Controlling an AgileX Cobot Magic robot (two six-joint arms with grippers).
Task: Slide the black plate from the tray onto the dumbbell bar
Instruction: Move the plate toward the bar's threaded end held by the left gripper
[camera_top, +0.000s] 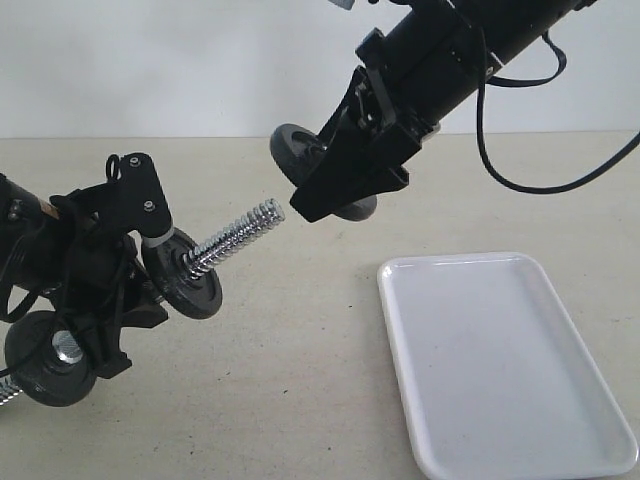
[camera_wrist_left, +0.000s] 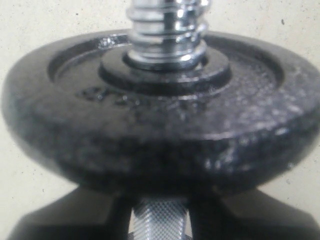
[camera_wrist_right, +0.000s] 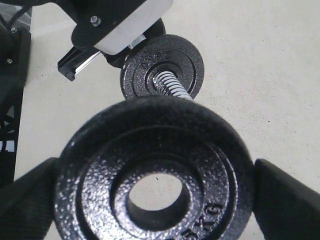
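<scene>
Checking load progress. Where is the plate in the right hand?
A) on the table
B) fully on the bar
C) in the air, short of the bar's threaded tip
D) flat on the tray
C: the right hand holds the black plate aloft, clear of the tip of the dumbbell bar.

My right gripper (camera_wrist_right: 157, 200) has the black plate (camera_wrist_right: 95, 185) clamped by its rim, a finger (camera_wrist_right: 287, 200) on either side. The plate's face is turned to me, and the pale worktop (camera_wrist_right: 260, 75) shows through its centre hole. Beyond it, the threaded chrome end of the dumbbell bar (camera_wrist_right: 172, 86) points my way through a second black disc (camera_wrist_right: 187, 57). I can't judge the gap between bar tip and plate. The other arm's black-and-white housing (camera_wrist_right: 117, 22) sits beside that disc.
</scene>
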